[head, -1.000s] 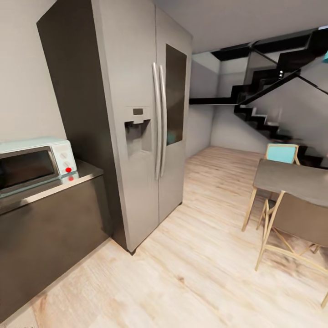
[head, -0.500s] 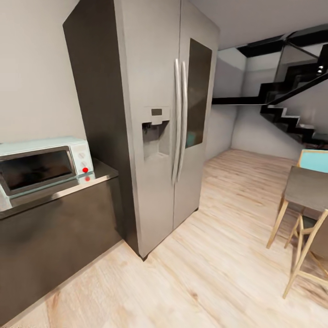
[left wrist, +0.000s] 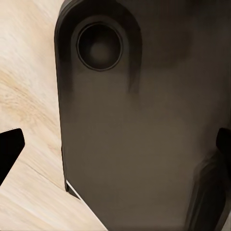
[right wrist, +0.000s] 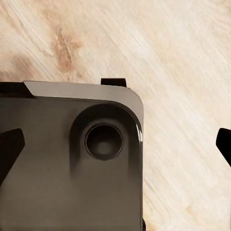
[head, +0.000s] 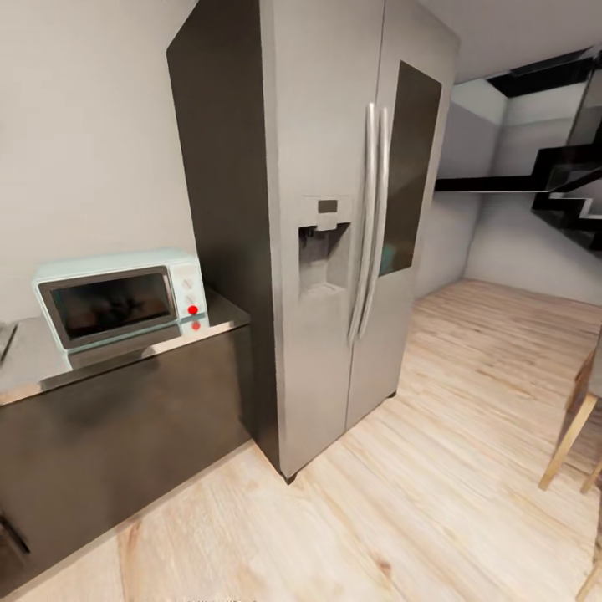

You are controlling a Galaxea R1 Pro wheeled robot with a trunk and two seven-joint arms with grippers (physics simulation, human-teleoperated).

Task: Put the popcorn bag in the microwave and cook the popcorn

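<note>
The pale blue microwave stands on the grey countertop at the left, its dark glass door closed and a red dot beside its white knobs. The popcorn bag and the popcorn are out of view. In the left wrist view my left gripper is open, its dark fingertips far apart over the robot's dark base. My right gripper is open too, with fingertips at both edges of the picture, above the base and the wooden floor. Neither holds anything.
A tall grey two-door fridge stands right of the countertop, with dark cabinet fronts below the worktop. Light wooden floor stretches to the right. A wooden chair leg shows at the right edge, and black stairs rise behind.
The whole head picture has shifted right, so the camera has turned left. The microwave now shows fully, and the table and chairs have mostly slid out at the right.
</note>
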